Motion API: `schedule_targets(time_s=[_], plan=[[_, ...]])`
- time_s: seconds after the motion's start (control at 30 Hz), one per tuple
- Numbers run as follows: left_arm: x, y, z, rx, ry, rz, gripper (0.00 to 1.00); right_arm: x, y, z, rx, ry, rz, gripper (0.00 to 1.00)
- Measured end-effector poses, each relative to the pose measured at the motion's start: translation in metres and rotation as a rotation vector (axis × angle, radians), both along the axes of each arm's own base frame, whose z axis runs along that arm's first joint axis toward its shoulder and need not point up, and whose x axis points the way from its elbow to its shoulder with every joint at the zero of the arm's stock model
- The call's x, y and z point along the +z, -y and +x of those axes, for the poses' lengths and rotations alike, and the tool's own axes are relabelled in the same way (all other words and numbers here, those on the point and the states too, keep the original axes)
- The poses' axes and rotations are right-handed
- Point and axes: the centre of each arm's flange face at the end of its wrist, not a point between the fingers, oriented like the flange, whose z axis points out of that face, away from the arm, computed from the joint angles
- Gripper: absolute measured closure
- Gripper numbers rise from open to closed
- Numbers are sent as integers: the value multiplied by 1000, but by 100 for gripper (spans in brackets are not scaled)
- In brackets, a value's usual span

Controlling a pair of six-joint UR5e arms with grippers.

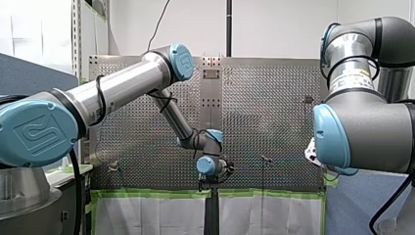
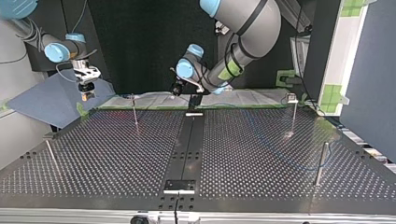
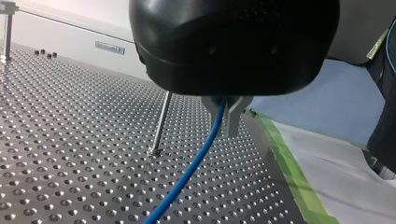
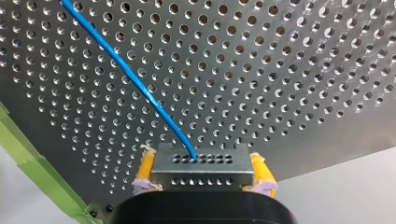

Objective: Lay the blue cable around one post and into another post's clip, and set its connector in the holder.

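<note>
Blue cable point(image 3: 196, 161), pinched in left fingers point(image 3: 235, 114), hangs near table edge point(image 3: 264, 140).

A silver perforated metal table point(image 2: 261, 154) takes up most of the room, split down its middle by a flat black strip point(image 2: 189, 149). Bright green tape point(image 1: 156, 194) runs along the table's edge, and a white sheet point(image 1: 151, 215) lies just beyond it. A slanted blue-grey panel point(image 2: 51, 100) sits off the table at the top view's left. In the front view, a thin black cord point(image 1: 159, 24) hangs against the white wall point(image 1: 284, 29).
</note>
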Motion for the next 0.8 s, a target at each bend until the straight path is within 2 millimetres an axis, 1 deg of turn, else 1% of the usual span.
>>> schedule_targets(time_s=[0.3,0.33,0.8], plan=[[5,-2,11,12,7,-8,93,3,4,0,-2,0,-11,100],[6,-2,12,12,9,-10,91,3,4,1,-1,0,-12,100],[18,5,24,17,22,-40,91,8,10,7,7,-1,-32,100]])
